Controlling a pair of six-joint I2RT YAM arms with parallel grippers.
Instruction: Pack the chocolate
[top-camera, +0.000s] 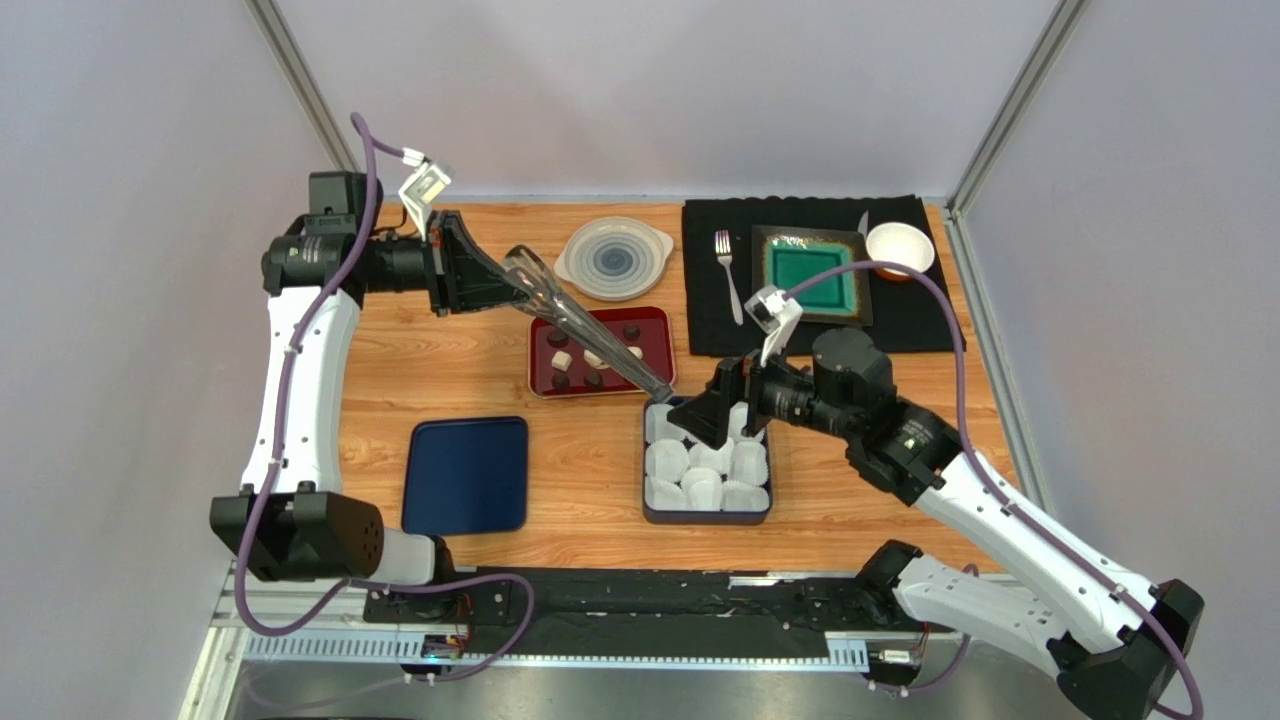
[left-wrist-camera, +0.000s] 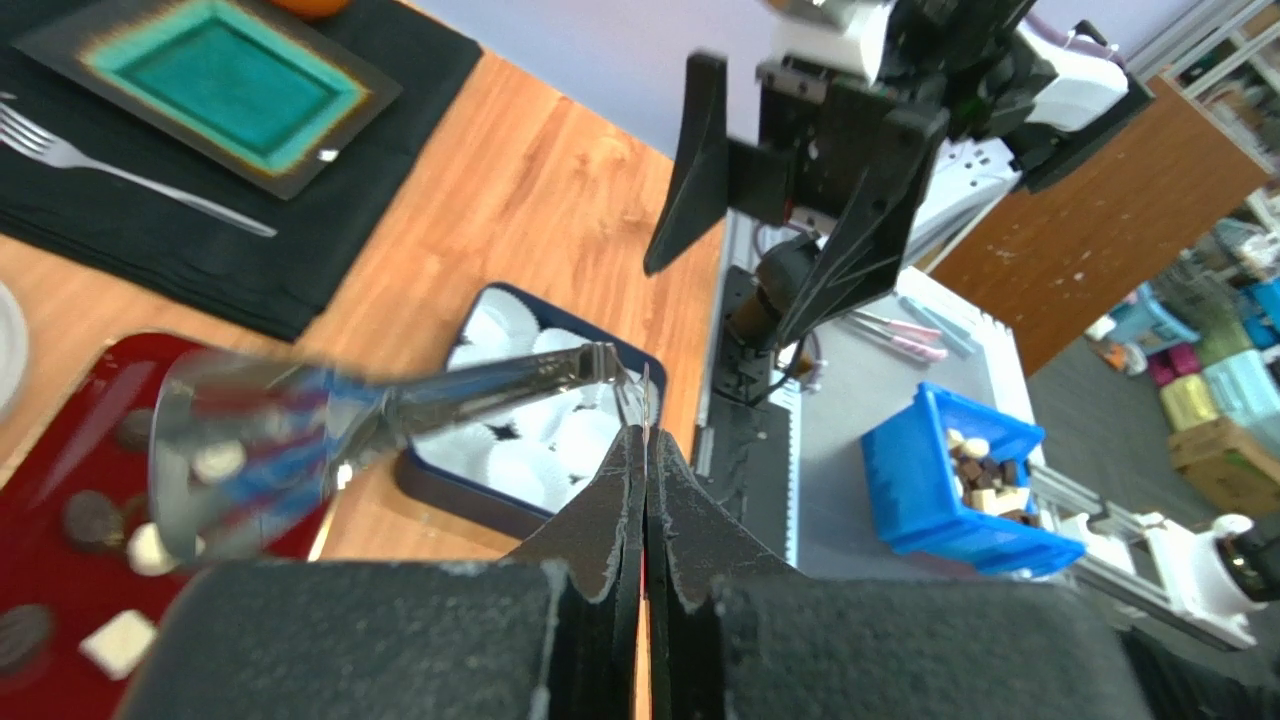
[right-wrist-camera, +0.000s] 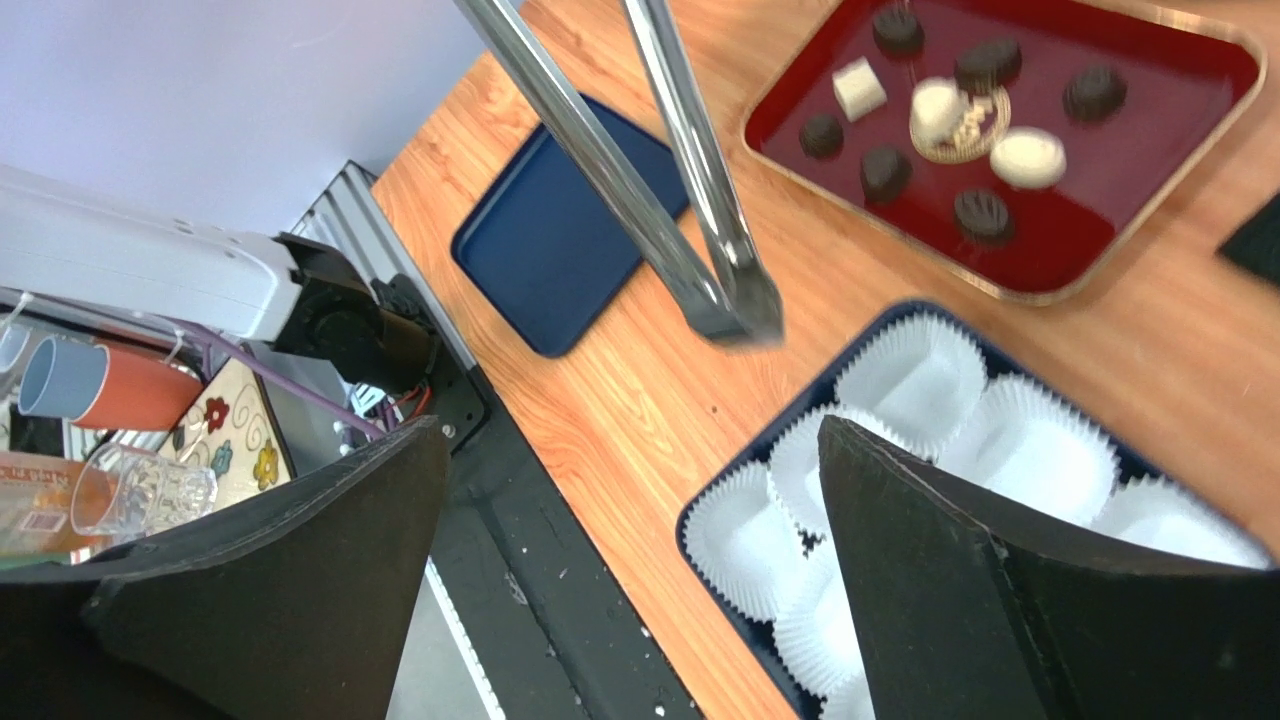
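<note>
The left claw (left-wrist-camera: 648, 488) was pressed shut at the gripping end of the metal tongs (top-camera: 594, 333), so that's the arm that mattered here. The tongs' long axis ran diagonally from that claw at the far left, out across the red tray (right-wrist-camera: 1157, 173) and toward the near right. The handle end hung just off the tray's edge, right by the far-left corner of the dark blue box (top-camera: 706, 519) full of white paper cups (right-wrist-camera: 917, 375). I couldn't spot a piece between the tips, though they were blurry in the left wrist view.

That put the chocolate (right-wrist-camera: 984, 215) back along the tongs toward the left claw, not out beyond the handle end. My guess is the tongs needed turning round before any pick. The right arm was the nearer one, but the left had the tool.

The right claw (top-camera: 721, 417) hovered over the far end of the box with its jaws wide apart, holding nothing.

The chocolate all sat in the red tray on the worktop (top-camera: 586, 450): mostly dark brown rounds, a couple of cream-white ones and one pale square, all spaced apart. None of the cups I could see had a piece in it.
</note>
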